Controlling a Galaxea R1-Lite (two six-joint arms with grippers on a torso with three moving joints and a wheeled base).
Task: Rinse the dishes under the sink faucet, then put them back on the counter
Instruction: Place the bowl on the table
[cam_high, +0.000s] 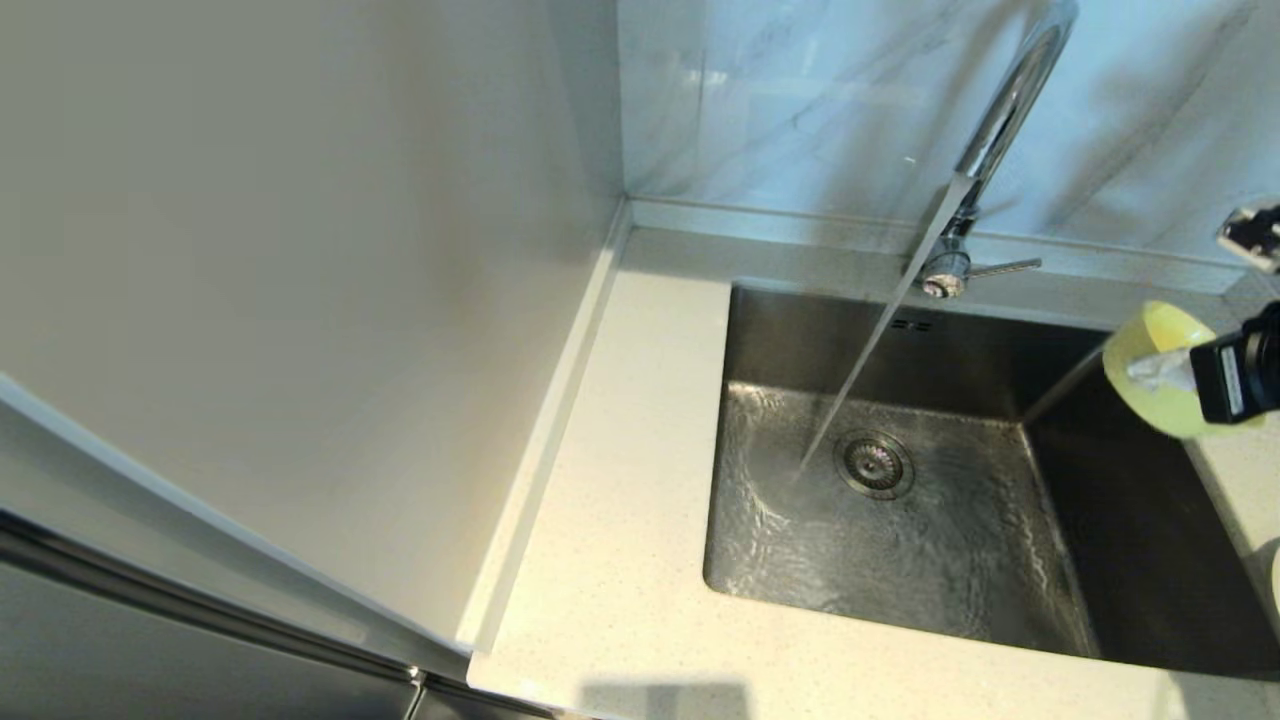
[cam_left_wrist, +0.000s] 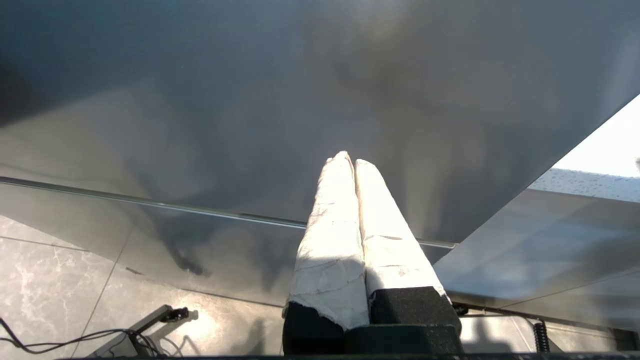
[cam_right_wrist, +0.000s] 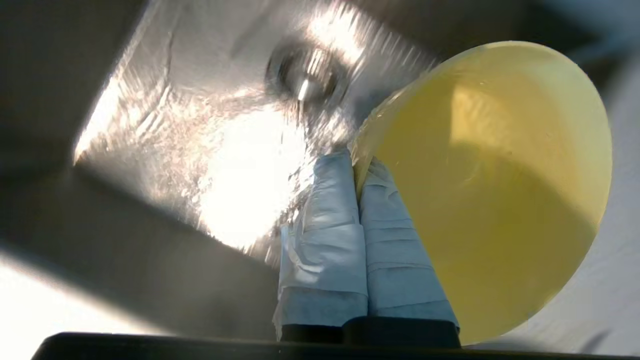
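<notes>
One bowl held at the sink's right edge
Right gripper (cam_right_wrist: 356, 167) pinches the pale-yellow bowl (cam_high: 1160, 365) over the sink (cam_high: 960, 560); faucet (cam_high: 985, 150) running; left gripper (cam_left_wrist: 352, 162) clenched, empty.

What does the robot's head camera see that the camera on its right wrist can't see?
Only the head view shows the tall curved chrome faucet pouring a slanting stream of water, the off-white speckled counter and the grey-veined marble wall. Only the right wrist view shows how the right gripper pinches the rim of the small pale-yellow round bowl between its taped fingers. Both show the bowl held tilted at the right side of the square steel sink, and the round drain. The left gripper appears in neither.
</notes>
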